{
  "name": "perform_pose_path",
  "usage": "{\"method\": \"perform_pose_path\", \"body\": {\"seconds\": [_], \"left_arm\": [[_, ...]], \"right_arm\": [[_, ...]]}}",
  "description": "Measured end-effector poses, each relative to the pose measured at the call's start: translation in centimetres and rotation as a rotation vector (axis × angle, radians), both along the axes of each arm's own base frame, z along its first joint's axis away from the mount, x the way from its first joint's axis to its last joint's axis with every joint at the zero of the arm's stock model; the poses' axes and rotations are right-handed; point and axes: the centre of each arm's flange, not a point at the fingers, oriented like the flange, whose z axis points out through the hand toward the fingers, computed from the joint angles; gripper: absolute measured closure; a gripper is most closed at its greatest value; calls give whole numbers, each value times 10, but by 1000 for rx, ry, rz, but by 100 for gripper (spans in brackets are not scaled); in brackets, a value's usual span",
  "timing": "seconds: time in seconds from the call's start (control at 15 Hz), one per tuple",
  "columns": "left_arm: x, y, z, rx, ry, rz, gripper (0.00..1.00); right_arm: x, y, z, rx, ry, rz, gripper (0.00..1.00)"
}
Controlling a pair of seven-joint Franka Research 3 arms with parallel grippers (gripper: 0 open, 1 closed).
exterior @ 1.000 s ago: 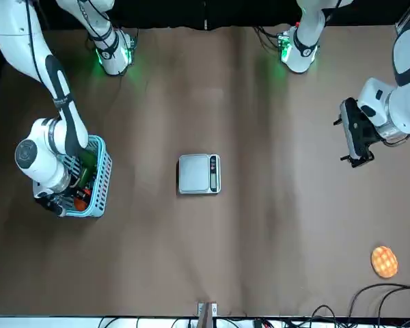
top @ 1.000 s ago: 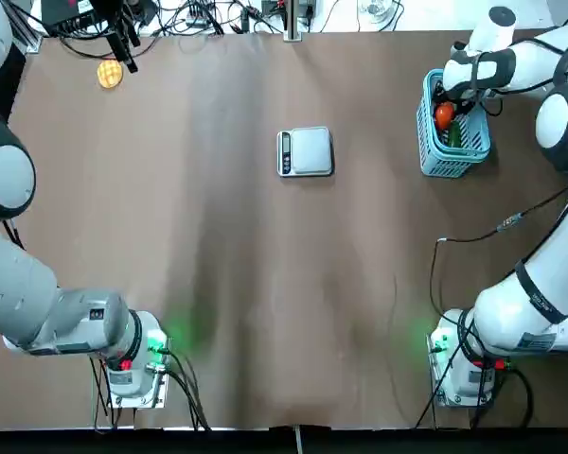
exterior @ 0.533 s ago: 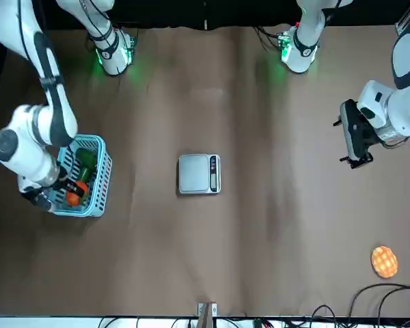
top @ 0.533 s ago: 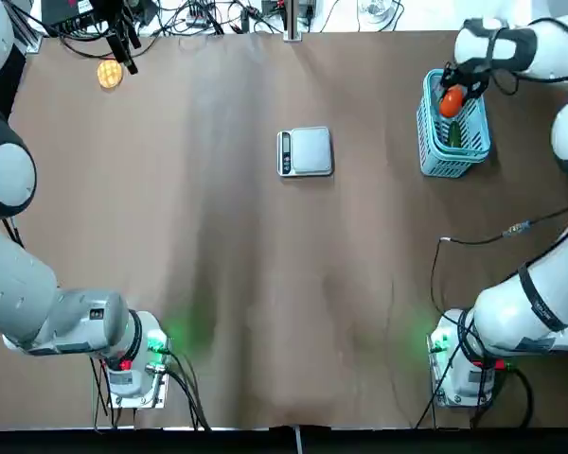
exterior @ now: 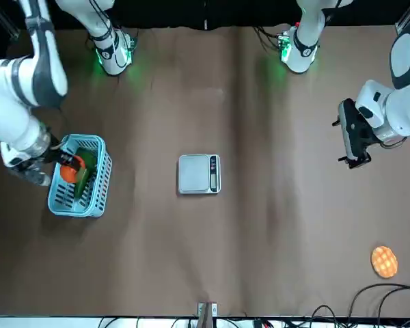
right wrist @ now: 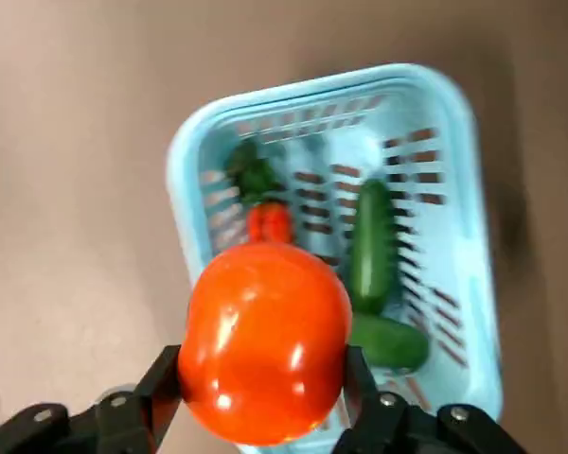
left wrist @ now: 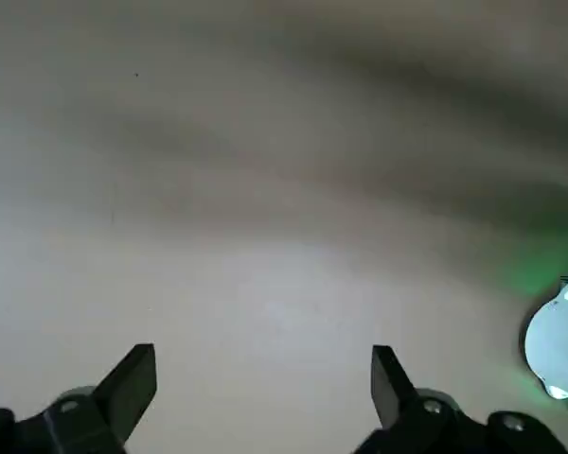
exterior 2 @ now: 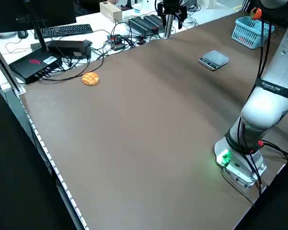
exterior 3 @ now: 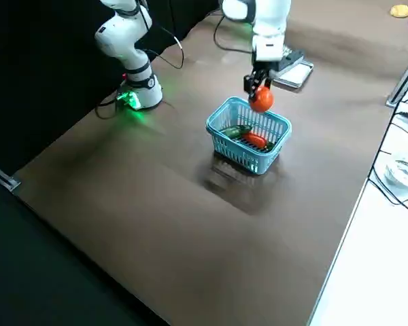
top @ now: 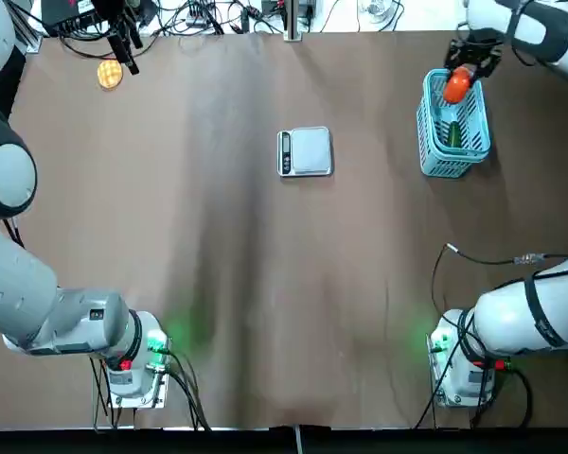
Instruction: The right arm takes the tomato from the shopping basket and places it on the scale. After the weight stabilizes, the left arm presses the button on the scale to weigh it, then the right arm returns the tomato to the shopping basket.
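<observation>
My right gripper [right wrist: 262, 402] is shut on the tomato [right wrist: 265, 340], an orange-red round fruit, and holds it in the air just above the light-blue shopping basket [right wrist: 185, 161]. From overhead the tomato [top: 457, 85] hangs over the far end of the basket [top: 426, 132] at the table's right. From the right side, the tomato [exterior 3: 260, 100] is clear of the basket's rim [exterior 3: 224, 117]. The silver scale [top: 306, 151] lies bare at mid-table. My left gripper [left wrist: 262, 378] is open over the table's far left, away from the scale [exterior: 199, 173].
Two green cucumbers [right wrist: 371, 241] and a small red vegetable [right wrist: 268, 219] lie in the basket. A round waffle-like item [top: 110, 73] sits at the far left corner. Cables and boxes [exterior 2: 62, 48] line the table's far edge.
The right gripper has risen out of the basket with the tomato in its fingers and now holds it above the rim. The left arm has not moved.
</observation>
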Motion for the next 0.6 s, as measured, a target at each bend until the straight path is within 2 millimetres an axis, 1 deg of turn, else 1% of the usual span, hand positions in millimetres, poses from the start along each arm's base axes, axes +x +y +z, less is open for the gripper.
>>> {"method": "perform_pose_path", "body": {"seconds": [0.2, 0.4, 0.47, 0.6], "left_arm": [[0, -3, 0, -3, -2, -24, 0], [-2, -20, 0, -4, -2, -55, 0], [-3, -25, 0, -4, -2, -65, 0], [-4, -30, -1, -4, -2, -72, 0]], "right_arm": [[-6, 63, -2, 49, 5, 91, 27], [-13, 132, -4, 121, -30, 168, 27], [-17, 155, -9, 139, -38, 195, 27], [-22, 199, -28, 192, -50, 242, 27]]}}
